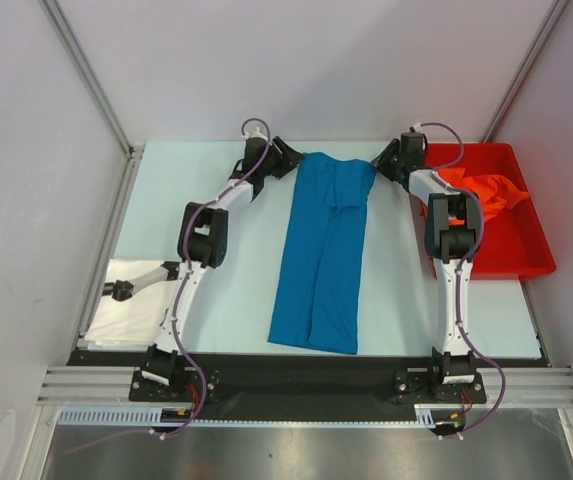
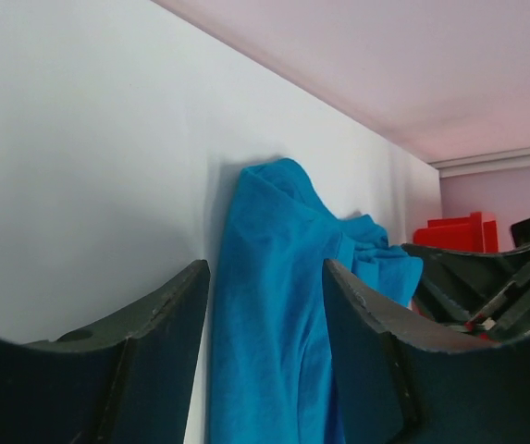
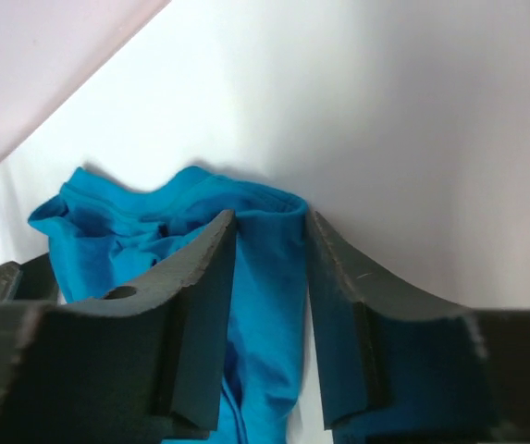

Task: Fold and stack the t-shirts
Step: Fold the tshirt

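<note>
Skipping white blotched t-shirt (image 1: 111, 320) at near left edge. Working blue t-shirt (image 1: 321, 250), lying centrally as a long strip. Straddling its far corners with left gripper (image 1: 296, 160) and right gripper (image 1: 378, 165), jaws parted, not pinching. Probably needing level, simultaneous pinches before folding nearward. Leaving orange t-shirt (image 1: 486, 190) in red bin (image 1: 526, 265), far right.

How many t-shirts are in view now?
3: the blue t-shirt in the middle, the orange t-shirt crumpled in the red bin, the white t-shirt at the near left. Others could hide in the bin.
</note>
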Tool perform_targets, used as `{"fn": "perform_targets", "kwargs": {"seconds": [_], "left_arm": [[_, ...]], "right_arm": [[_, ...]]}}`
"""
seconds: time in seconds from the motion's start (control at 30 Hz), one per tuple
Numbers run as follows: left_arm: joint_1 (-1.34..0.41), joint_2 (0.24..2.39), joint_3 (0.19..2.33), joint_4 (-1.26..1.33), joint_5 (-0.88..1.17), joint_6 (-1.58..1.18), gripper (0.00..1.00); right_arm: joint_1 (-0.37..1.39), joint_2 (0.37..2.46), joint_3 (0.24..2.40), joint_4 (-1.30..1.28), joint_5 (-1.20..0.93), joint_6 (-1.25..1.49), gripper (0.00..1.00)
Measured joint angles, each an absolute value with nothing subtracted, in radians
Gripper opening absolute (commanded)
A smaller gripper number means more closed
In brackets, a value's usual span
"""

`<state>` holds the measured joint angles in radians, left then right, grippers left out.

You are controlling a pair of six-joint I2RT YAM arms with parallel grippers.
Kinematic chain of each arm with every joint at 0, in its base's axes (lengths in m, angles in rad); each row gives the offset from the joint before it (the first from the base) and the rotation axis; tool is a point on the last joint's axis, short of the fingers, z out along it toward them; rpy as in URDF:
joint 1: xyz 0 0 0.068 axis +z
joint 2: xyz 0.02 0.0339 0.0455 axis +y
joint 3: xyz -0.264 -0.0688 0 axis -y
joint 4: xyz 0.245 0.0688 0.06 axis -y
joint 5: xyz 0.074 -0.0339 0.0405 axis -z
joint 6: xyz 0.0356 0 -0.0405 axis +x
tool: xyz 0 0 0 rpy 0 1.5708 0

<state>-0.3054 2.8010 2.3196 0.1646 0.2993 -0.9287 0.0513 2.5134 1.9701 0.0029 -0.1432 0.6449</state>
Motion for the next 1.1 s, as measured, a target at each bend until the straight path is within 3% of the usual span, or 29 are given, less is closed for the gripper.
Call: {"fn": "perform_targets", "kwargs": {"seconds": [0.03,0.17,0.23,0.27,0.63,0.73,0.8,0.87,0.93,1.1], "left_arm": [[-0.305,2.806,2.325,0.17,0.301,-0.944,0.57],[-0.305,2.828,2.34,0.201,0.3,-0.995,0.55],[-0.305,2.835,2.34,0.216,0.3,-1.015,0.55],[-0.305,2.837,2.34,0.221,0.3,-1.024,0.55],[-0.304,2.835,2.305,0.284,0.3,-1.046,0.56],[-0.302,2.811,2.281,0.264,0.297,-1.015,0.62],[-0.3,2.787,2.271,0.226,0.292,-0.962,0.68],[-0.298,2.748,2.254,0.166,0.274,-0.889,0.73],[-0.295,2.696,2.218,0.109,0.255,-0.825,0.79],[-0.282,2.545,2.162,-0.071,0.191,-0.636,0.8]], "right_arm": [[0.053,2.518,1.97,0.006,-0.144,0.651,0.36],[0.058,2.546,1.986,0.035,-0.142,0.676,0.1],[0.058,2.574,2.025,0.036,-0.141,0.681,0.07],[0.058,2.587,2.047,0.035,-0.139,0.68,0.01],[0.057,2.727,2.341,-0.034,-0.119,0.603,0.01],[0.05,2.735,2.35,-0.033,-0.138,0.595,0.28],[0.045,2.75,2.371,-0.039,-0.145,0.594,0.34],[0.043,2.77,2.404,-0.057,-0.149,0.594,0.52],[0.038,2.785,2.444,-0.09,-0.149,0.59,0.59],[0.027,2.757,2.468,-0.212,-0.154,0.56,0.72]]}}
